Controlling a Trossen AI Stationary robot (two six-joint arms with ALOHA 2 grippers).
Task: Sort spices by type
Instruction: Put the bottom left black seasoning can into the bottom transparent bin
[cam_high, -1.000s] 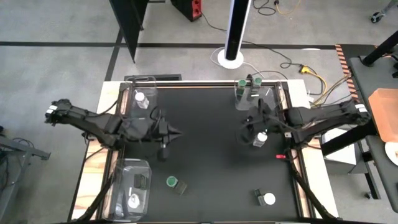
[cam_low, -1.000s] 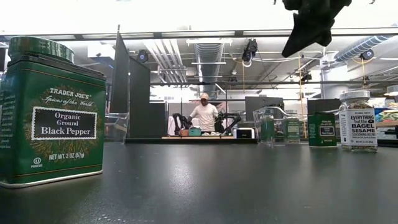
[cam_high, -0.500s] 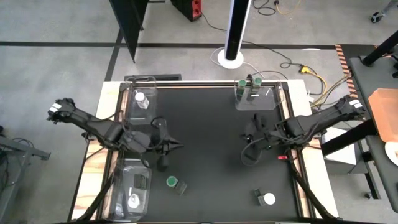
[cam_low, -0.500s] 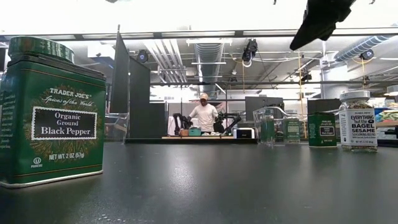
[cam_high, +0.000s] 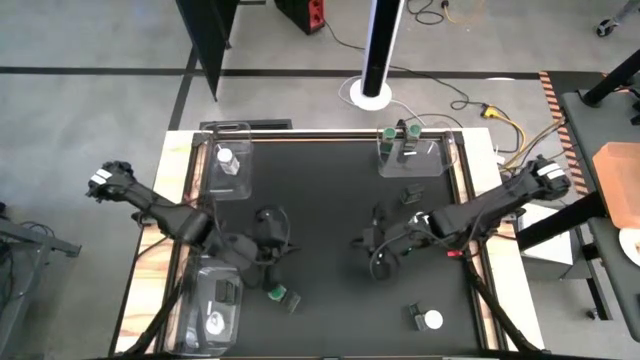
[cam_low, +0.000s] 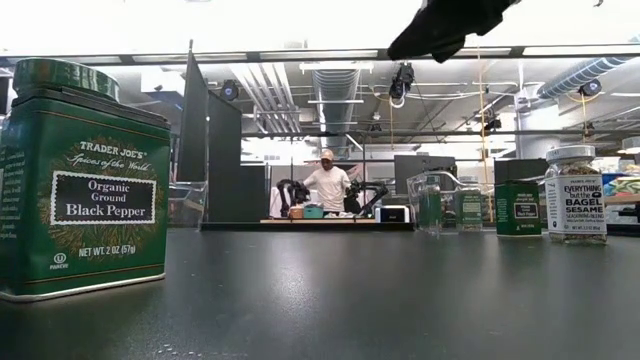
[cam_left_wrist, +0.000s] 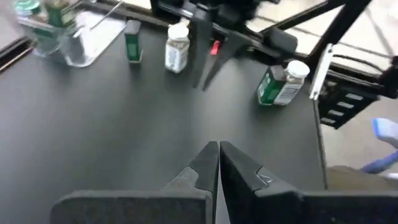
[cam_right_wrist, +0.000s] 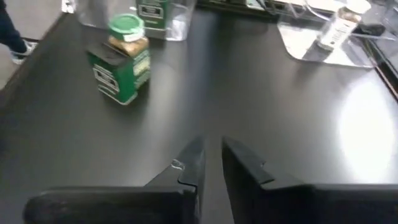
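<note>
Black counter (cam_high: 330, 200) under our two arms: we hover our left pincer (cam_high: 268, 262), clenched and empty, just beside the green-lidded "Organic Ground Black Pepper" tin (cam_high: 280, 294) near-left, likely our next pick. Our right pincer (cam_high: 378, 250), fingers slightly parted, grasps nothing; an "Everything but the Bagel Sesame" jar (cam_low: 572, 195) stands apart.

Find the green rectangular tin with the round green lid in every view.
High view: green tin, lower left of centre.
Low view: large, far left.
Left wrist view: not in it.
Right wrist view: standing before a clear plastic tray.
Landmark: that tray, beside it in high view too.
</note>
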